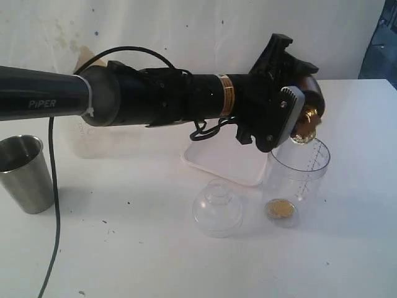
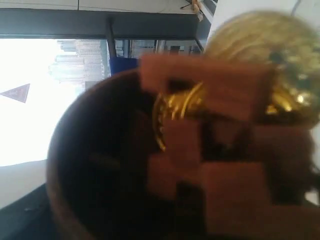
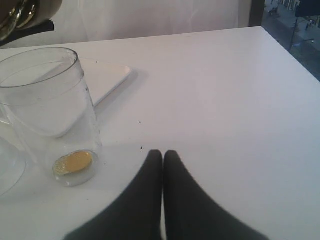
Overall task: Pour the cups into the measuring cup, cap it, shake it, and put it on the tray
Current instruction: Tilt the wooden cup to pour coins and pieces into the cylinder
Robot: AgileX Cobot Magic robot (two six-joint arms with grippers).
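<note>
Black "PiPER" arm holds brown cup tilted.

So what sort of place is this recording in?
Probably a lab or office in a city building: a white table, a stained white wall behind it, and large windows showing high-rise towers outside.

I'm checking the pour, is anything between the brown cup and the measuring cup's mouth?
Only the pieces spilling out. The brown cup is tipped just above the open measuring cup, gold coins at its lip; the dome lid lies on the table beside the measuring cup.
</note>
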